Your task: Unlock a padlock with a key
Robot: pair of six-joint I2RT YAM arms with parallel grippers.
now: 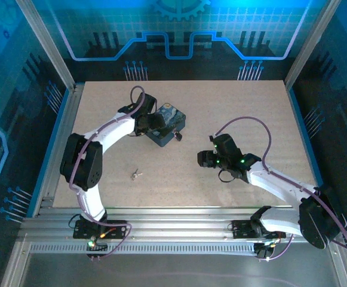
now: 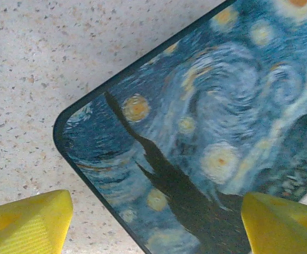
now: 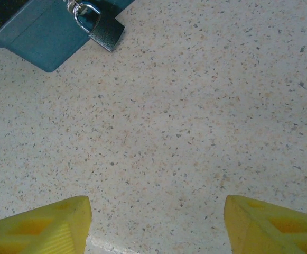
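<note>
The padlock [image 1: 177,136] is small, dark grey with a silvery shackle, and hangs on the front of a dark-blue starry-night tin [image 1: 168,124]. It also shows at the top left of the right wrist view as the padlock [image 3: 104,30], hooked on the tin's hasp. The key [image 1: 136,174] is tiny and pale and lies loose on the table, left of centre. My left gripper [image 1: 154,124] hovers over the tin's left end. Its yellow fingers [image 2: 29,222] stand wide apart, one beside the tin's lid [image 2: 206,137] and one above it. My right gripper [image 1: 205,158] is open above bare table, to the right of the padlock and a short way nearer than it.
The speckled beige tabletop [image 1: 245,113] is framed by aluminium rails and blue-lit walls. The tin's plain blue side [image 3: 37,37] faces the right wrist camera. Purple cables loop off both arms.
</note>
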